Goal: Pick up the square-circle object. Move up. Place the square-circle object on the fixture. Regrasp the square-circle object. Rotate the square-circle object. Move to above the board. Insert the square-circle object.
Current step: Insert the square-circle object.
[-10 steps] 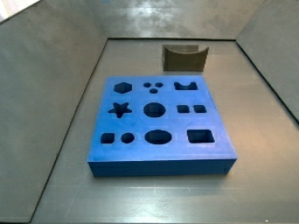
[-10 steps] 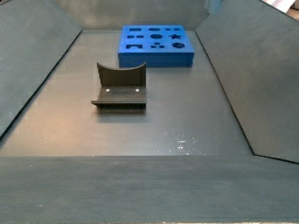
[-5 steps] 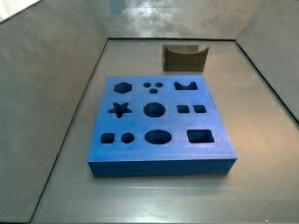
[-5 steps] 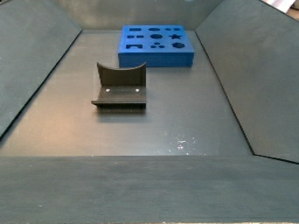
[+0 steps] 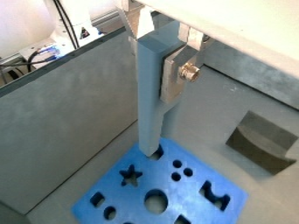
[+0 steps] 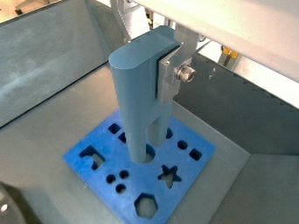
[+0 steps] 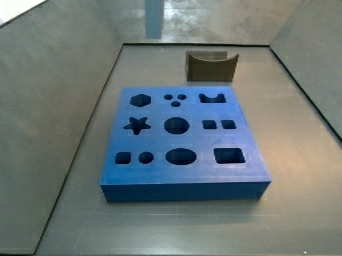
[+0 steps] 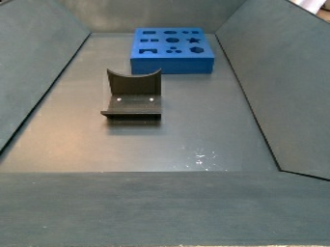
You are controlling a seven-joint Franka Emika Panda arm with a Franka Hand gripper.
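In both wrist views my gripper [image 5: 158, 52] [image 6: 147, 61] is shut on the square-circle object [image 5: 152, 114] [image 6: 138, 114], a long grey-blue peg. It hangs upright, gripped near its top end. Its lower end hangs over the blue board [image 5: 187, 188] [image 6: 146, 179], apart from it and near a round hole. The dark fixture [image 5: 267, 144] stands on the floor beyond the board. Both side views show the board [image 7: 187, 190] [image 8: 175, 66] and the bare fixture [image 7: 211, 66] [image 8: 131, 95]. A pale strip [image 7: 154, 14] at the top edge may be the peg's tip. The gripper itself is out of both side views.
Grey sloping walls [image 7: 54, 90] [image 8: 277, 87] close in the floor on both sides. Cables and rig parts [image 5: 35, 57] show beyond one wall in a wrist view.
A pale strip at the top edge of a side view has shifted to the right and come lower into view. Board and fixture have not moved.
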